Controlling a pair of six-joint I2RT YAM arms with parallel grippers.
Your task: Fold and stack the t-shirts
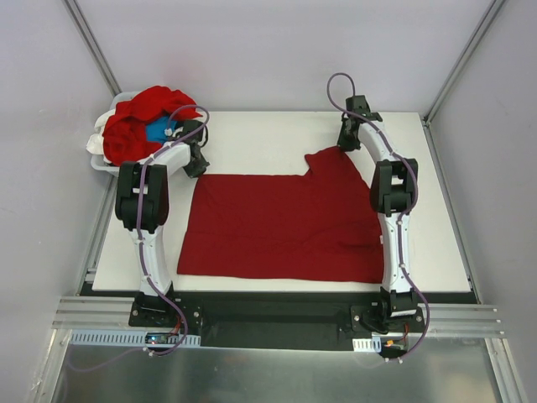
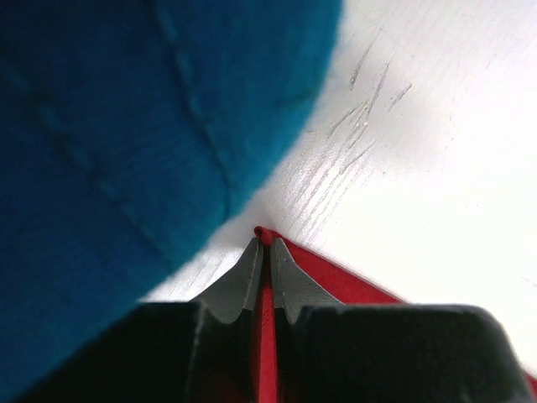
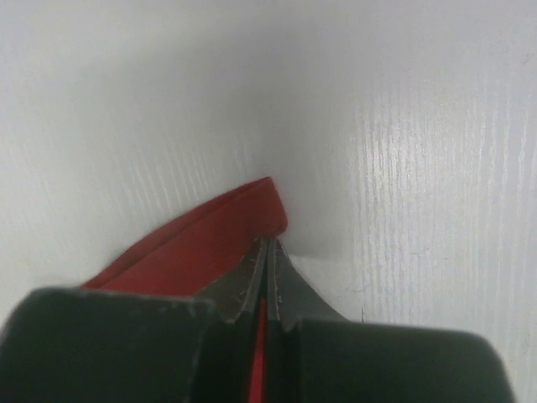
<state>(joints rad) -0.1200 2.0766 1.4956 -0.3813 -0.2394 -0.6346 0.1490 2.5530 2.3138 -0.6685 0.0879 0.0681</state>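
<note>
A deep-red t-shirt (image 1: 281, 225) lies spread on the white table (image 1: 436, 243). My left gripper (image 1: 196, 166) is shut on its far left corner; in the left wrist view red cloth (image 2: 267, 336) runs between the closed fingers (image 2: 237, 277). My right gripper (image 1: 344, 141) is shut on the far right corner, which is pulled up toward the back; the right wrist view shows the red hem (image 3: 210, 239) pinched at the fingertips (image 3: 285, 285). More red shirts (image 1: 138, 117) and a bright blue one (image 1: 158, 131) are piled in a white basket at the back left; the blue cloth (image 2: 126, 126) fills the upper left of the left wrist view.
The white basket (image 1: 99, 144) stands on the table's back left corner, right beside my left arm. Grey enclosure walls surround the table. Bare white table (image 1: 260, 134) shows behind the shirt and along its right side.
</note>
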